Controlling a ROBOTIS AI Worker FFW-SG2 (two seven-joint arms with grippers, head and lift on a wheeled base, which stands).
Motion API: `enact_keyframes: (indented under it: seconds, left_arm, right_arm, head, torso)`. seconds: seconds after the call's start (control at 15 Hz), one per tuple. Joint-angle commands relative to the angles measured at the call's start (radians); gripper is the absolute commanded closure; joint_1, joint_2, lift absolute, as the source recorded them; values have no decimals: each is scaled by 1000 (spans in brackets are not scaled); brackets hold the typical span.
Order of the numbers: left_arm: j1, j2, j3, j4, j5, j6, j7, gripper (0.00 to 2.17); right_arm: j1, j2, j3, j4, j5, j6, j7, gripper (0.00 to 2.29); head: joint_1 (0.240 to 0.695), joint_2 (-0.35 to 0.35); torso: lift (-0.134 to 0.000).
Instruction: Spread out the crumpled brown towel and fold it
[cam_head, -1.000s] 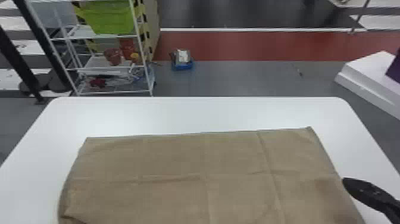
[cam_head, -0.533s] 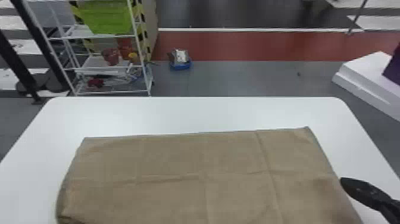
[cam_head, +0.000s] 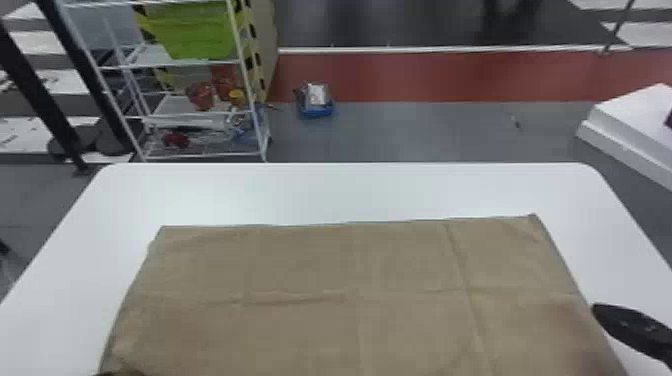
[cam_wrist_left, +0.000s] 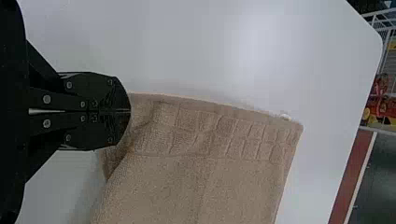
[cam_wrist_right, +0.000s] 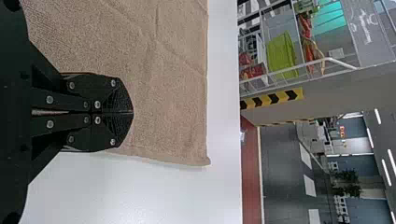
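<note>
Looks like some kinda lab or workshop: wire shelf rack (cam_head: 190, 62), hazard-striped panel (cam_head: 254, 55), grey-and-red floor (cam_head: 430, 127).

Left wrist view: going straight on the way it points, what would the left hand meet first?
The brown towel, whose creased end already lies at the left hand's fingertips. Past it, probably the white table, though depth is unclear here.

Bright, soft light lays a pale glare on the table (cam_wrist_left: 266, 42) and faint shadow beside the towel (cam_wrist_left: 201, 182).
</note>
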Motion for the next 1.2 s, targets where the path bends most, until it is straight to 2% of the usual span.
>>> enact_keyframes:
  seconds: [0.0,0.2,0.27,0.4,0.47,0.53,0.67,0.73,0.8,0.87,1.0,1.07,1.13]
  left_arm:
    - [-15,13,-2,9,-33,2,0,1625]
    - [-47,22,-2,35,-75,-1,0,1612]
    - [-55,31,-2,39,-78,-4,2,1612]
    - [-64,28,4,21,-67,5,-3,1609]
    - [-49,22,15,-14,-35,5,-21,1501]
    - [-33,16,37,-45,6,5,-26,1291]
    - [-32,11,50,-68,48,-7,-30,626]
    - [-49,11,58,-66,68,-31,-43,309]
    - [-75,10,53,-48,74,-90,-46,124]
    - [-101,10,41,-30,72,-142,-50,80]
    - [-159,11,-9,24,68,-265,-55,76]
    - [-207,13,-39,65,66,-277,-58,76]
    - [-242,14,-62,101,66,-283,-61,80]
  right_arm:
    - [-2,-3,-1,5,-2,0,0,1855]
    - [-3,-8,-1,8,-5,0,2,1855]
    - [-2,-9,-1,8,-6,0,2,1855]
    - [-3,-9,-10,2,-12,9,5,1855]
    - [-3,-9,-22,-6,-22,22,5,1855]
    - [-3,-9,-36,-13,-31,22,5,1851]
    - [-57,-9,-67,-15,-40,40,18,1841]
    - [-87,-9,-75,-1,-40,37,22,1720]
    - [-140,-9,-76,37,-40,34,40,1609]
    - [-186,-9,-73,73,-37,28,45,1450]
    - [-272,-9,-59,157,-68,-92,58,1231]
    - [-315,-9,-42,180,-66,-110,58,741]
    - [-348,-9,-22,200,-61,-122,57,454]
  head:
    - [695,74]
    - [695,102]
    - [695,110]
    - [695,123]
    - [695,125]
    - [695,116]
    - [695,84]
    - [695,68]
    - [695,55]
    - [695,39]
    - [695,16]
    - [695,11]
    - [695,5]
  torso:
    - [-124]
    - [-124]
    - [-124]
    - [-124]
    - [-124]
    - [-124]
    - [-124]
    - [-124]
    - [-124]
    - [-124]
    - [-124]
    - [-124]
    - [-124]
